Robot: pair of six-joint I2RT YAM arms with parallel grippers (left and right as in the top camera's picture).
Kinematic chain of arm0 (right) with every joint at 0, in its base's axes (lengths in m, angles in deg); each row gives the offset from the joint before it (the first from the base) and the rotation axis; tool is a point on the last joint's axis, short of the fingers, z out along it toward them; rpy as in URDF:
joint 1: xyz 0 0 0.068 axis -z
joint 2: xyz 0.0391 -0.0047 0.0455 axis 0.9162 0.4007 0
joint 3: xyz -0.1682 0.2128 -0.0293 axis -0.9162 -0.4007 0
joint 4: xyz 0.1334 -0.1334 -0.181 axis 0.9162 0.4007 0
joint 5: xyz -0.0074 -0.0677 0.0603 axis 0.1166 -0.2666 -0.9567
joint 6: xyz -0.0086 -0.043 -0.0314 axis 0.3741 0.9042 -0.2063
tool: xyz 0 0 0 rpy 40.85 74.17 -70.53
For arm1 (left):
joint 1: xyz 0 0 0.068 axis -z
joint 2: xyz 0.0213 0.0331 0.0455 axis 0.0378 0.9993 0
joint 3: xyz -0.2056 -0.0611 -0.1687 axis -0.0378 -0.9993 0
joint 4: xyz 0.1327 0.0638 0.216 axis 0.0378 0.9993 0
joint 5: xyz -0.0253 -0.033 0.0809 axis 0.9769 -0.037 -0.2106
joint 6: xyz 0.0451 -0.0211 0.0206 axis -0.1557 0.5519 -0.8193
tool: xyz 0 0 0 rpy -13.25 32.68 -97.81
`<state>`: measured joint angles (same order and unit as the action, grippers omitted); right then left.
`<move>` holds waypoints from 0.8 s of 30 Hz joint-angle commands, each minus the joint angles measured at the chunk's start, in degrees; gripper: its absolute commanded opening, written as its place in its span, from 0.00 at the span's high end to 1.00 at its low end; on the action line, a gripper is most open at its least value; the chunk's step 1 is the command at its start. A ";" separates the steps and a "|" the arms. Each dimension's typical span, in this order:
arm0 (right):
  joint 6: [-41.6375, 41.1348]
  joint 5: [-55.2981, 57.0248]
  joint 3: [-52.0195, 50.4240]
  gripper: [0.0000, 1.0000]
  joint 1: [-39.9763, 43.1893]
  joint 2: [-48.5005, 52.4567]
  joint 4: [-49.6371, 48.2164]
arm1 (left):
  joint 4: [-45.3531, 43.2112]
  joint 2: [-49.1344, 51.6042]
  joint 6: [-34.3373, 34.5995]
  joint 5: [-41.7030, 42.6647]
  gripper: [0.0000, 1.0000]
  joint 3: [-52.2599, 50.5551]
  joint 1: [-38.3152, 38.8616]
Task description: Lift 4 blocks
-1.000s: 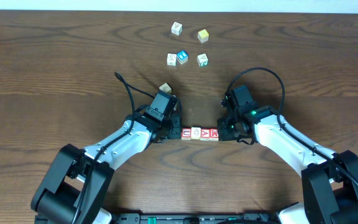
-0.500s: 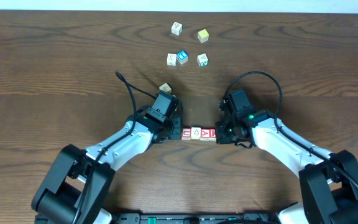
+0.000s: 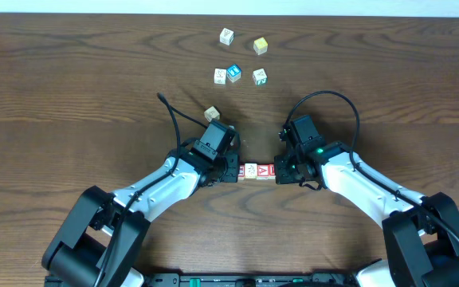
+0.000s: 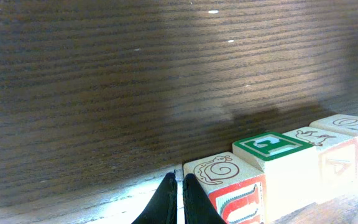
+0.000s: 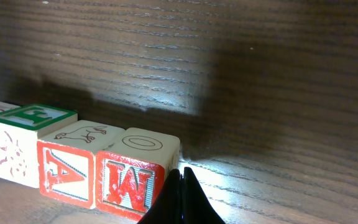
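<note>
Flanking the row of blocks [image 3: 256,171], low centre: left end effector [image 4: 178,185] and right end effector [image 5: 180,179]. Both are closed.

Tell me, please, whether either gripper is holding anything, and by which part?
Neither has anything between its fingers; both are shut. The left gripper and right gripper press on opposite ends of the row of blocks, apparently pinching it endwise.

Overhead evenly lit, sharp. My wrist views dimmer: broad shadows across the tabletop [image 4: 73,93], a bright patch beside the blocks [image 5: 126,180].
</note>
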<state>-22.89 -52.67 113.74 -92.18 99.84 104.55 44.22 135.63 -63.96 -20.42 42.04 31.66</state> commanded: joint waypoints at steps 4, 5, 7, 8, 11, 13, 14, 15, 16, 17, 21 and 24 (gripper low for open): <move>-1.40 -0.98 -0.22 0.99 -0.76 -0.09 -0.26 | -0.26 0.31 0.35 2.25 0.93 -0.50 0.33; -1.40 -1.01 -0.22 0.99 -0.76 -0.09 -0.28 | -0.07 0.33 0.35 2.25 0.93 -0.50 0.33; -1.40 -1.01 -0.22 0.99 -0.76 -0.09 -0.35 | 0.20 0.33 0.33 1.99 0.93 -0.52 0.33; -1.40 -1.01 -0.22 0.99 -0.76 -0.09 -0.37 | 0.39 0.33 0.33 1.62 0.93 -0.55 0.33; -1.40 -0.33 -0.22 0.99 -0.76 -0.09 -0.09 | 1.14 0.31 0.33 0.76 0.93 -0.55 0.33; -1.38 0.85 -0.26 0.99 -0.76 -0.09 0.26 | 1.75 0.31 0.33 -0.13 0.93 -0.55 0.33; -1.38 1.60 -0.28 0.99 -0.76 -0.09 0.42 | 2.12 0.33 0.31 -0.55 0.93 -0.55 0.33; -1.38 2.01 -0.31 0.99 -0.76 -0.09 0.48 | 2.27 0.31 0.31 -0.96 0.93 -0.55 0.33; -1.36 2.01 -0.31 0.99 -0.76 -0.09 0.48 | 2.40 0.31 0.31 -1.49 0.93 -0.55 0.33; -1.38 1.99 -0.31 0.99 -0.76 -0.09 0.48 | 2.54 0.33 0.28 -1.88 0.93 -0.55 0.33; -1.38 1.99 -0.31 0.99 -0.76 -0.09 0.46 | 2.54 0.31 0.31 -1.99 0.93 -0.55 0.33; -1.38 1.99 -0.31 0.99 -0.79 -0.09 0.37 | 2.54 0.31 0.33 -1.99 0.93 -0.55 0.33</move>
<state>-23.57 -51.42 113.74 -92.18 99.84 104.99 46.38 135.63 -63.94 -21.45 42.04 31.77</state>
